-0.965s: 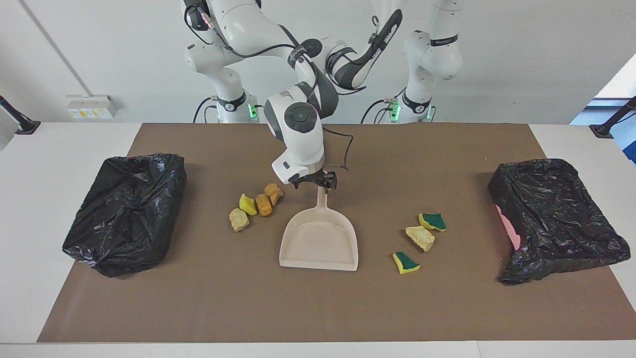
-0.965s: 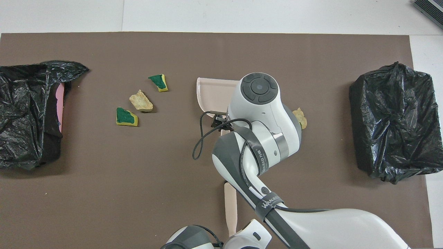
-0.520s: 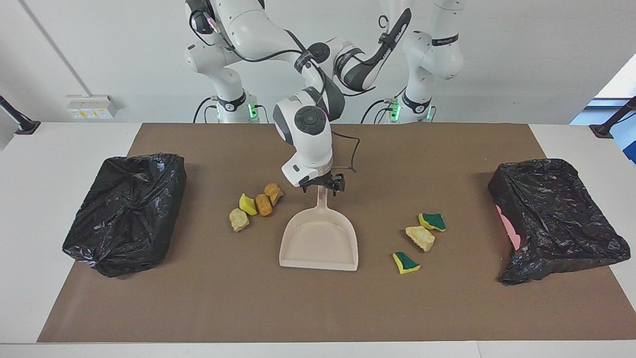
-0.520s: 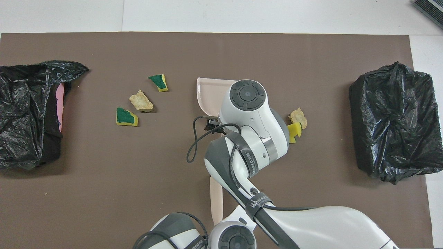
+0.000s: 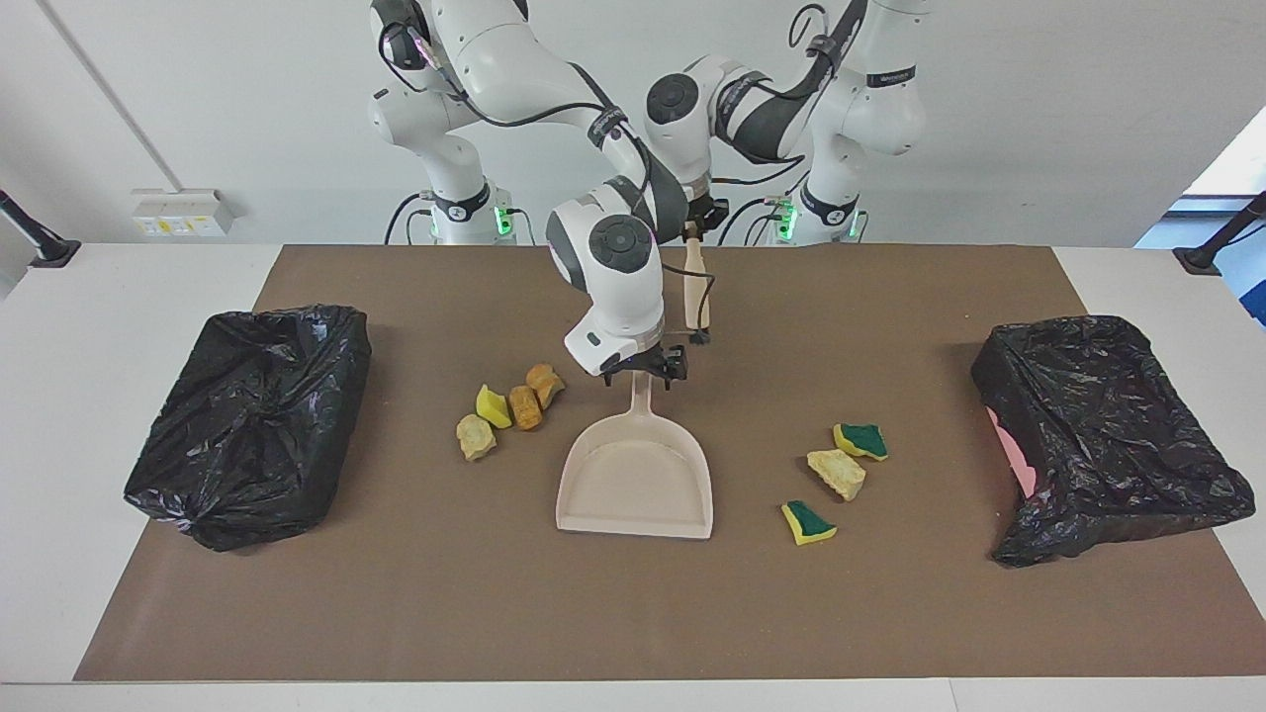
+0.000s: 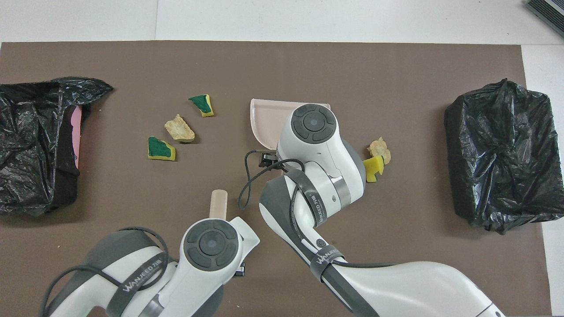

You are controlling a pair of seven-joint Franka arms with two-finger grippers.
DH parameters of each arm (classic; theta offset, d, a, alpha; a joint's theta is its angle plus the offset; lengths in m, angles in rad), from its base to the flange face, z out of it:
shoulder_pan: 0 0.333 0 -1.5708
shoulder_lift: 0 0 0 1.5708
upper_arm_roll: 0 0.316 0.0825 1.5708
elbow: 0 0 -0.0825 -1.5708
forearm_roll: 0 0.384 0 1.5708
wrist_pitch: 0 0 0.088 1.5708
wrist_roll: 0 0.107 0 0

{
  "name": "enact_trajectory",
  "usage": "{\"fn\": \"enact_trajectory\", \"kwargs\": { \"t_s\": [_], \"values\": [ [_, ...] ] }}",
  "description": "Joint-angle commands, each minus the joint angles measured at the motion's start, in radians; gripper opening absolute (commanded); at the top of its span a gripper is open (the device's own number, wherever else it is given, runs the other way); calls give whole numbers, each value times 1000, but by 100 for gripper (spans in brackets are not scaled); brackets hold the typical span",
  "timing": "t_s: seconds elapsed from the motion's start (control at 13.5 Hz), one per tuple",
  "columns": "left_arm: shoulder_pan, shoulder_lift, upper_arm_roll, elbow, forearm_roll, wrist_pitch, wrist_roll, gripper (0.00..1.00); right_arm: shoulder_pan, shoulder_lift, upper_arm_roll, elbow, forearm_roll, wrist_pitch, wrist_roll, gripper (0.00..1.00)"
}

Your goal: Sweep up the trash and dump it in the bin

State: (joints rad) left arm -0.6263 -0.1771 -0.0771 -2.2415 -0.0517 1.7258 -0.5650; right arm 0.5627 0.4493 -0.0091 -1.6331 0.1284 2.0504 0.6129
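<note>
A brown mat (image 5: 633, 613) covers the table, with a black-bagged bin by the right arm's end (image 5: 247, 425) and a bin by the left arm's end (image 5: 1108, 435), each well apart from the middle. The dustpan (image 5: 638, 485) lies flat mid-mat, its long axis running to and from the robots: handle toward them, open mouth away. The right gripper (image 5: 645, 370) sits low at the handle's end, fingers spread to either side and apparently not pinching it yet. The left gripper (image 5: 696, 229) hangs over the mat's robot-side strip, pressed shut on a beige stick (image 5: 691, 287) that points away from the robots, roughly level. The trash lies to both sides of the pan: four scraps (image 5: 509, 407) toward the right arm's end, near the handle, and three scraps (image 5: 836, 470) toward the left arm's end, on the stick-holding arm's side. Bare mat surrounds both clusters, so sweeping room looks ample; the pan's mouth probably needs turning toward a cluster first
</note>
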Motion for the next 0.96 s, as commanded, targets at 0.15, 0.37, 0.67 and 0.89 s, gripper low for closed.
{"fn": "enact_trajectory", "kwargs": {
  "t_s": [0.15,0.37,0.67,0.89],
  "values": [
    [210,-15,-4,23,18,13,180,0,5,-9,1,-40,4,16,-27,28],
    [356,13,-4,26,18,96,351,0,17,-12,3,-39,4,-18,-24,20],
    [453,69,-4,65,26,156,464,0,11,-24,3,-25,10,-52,-293,0],
    [511,178,-4,171,44,144,464,0,-27,-98,-6,-33,-6,-108,-667,0]
  ]
}}
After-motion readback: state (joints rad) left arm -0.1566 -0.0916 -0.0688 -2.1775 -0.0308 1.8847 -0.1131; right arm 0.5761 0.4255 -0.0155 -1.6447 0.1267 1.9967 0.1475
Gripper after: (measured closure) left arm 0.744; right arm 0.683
